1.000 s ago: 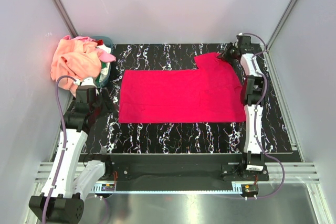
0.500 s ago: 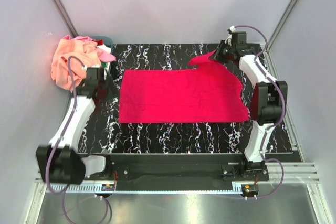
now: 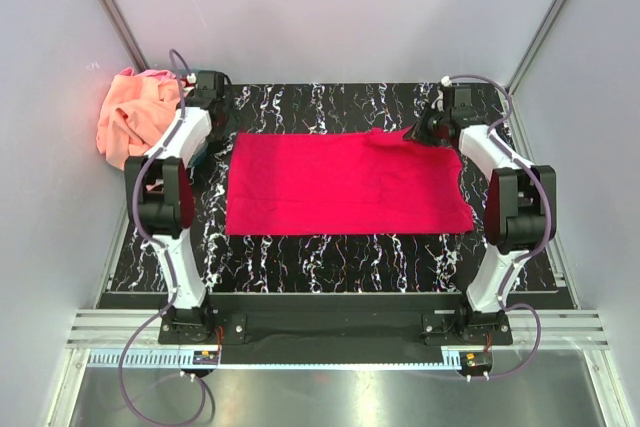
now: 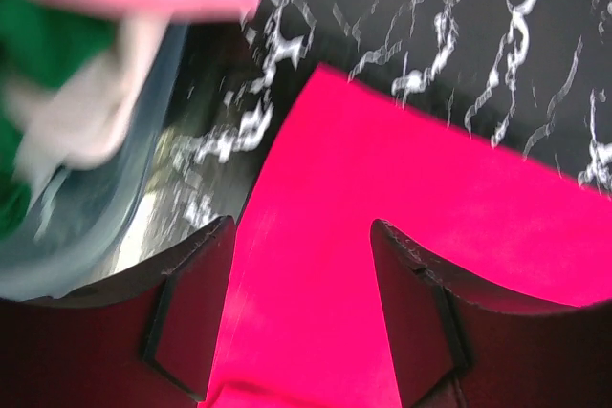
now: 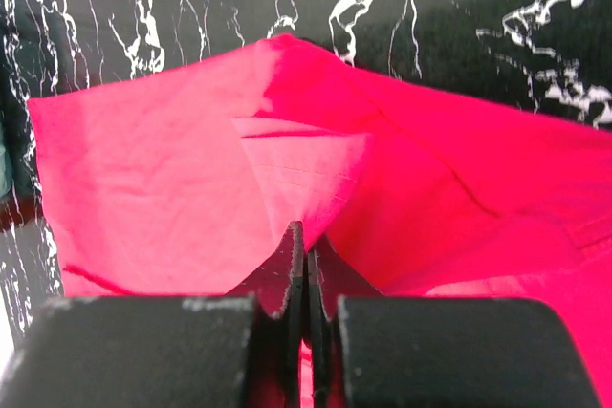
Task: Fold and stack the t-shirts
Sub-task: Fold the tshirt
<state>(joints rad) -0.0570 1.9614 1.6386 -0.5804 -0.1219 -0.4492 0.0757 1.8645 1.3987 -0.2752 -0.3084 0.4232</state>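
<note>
The crimson-red t-shirt [image 3: 340,182] lies spread flat on the black marbled mat [image 3: 330,257]. My right gripper [image 3: 422,130] is shut on the shirt's far right sleeve and holds that cloth [image 5: 287,155] lifted over the shirt body. My left gripper [image 3: 212,97] is open above the shirt's far left corner [image 4: 316,265], one finger [image 4: 191,303] on each side of the cloth edge. A heap of peach-orange and pink shirts [image 3: 135,112] lies at the far left.
A small teal basket [image 4: 96,226] with green and white cloth stands by the left gripper, under the peach heap. Grey walls with metal rails enclose the mat on three sides.
The left arm has swung from the mat's left edge up to the shirt's far left corner. The right gripper has pulled the sleeve inward over the shirt's top edge.
</note>
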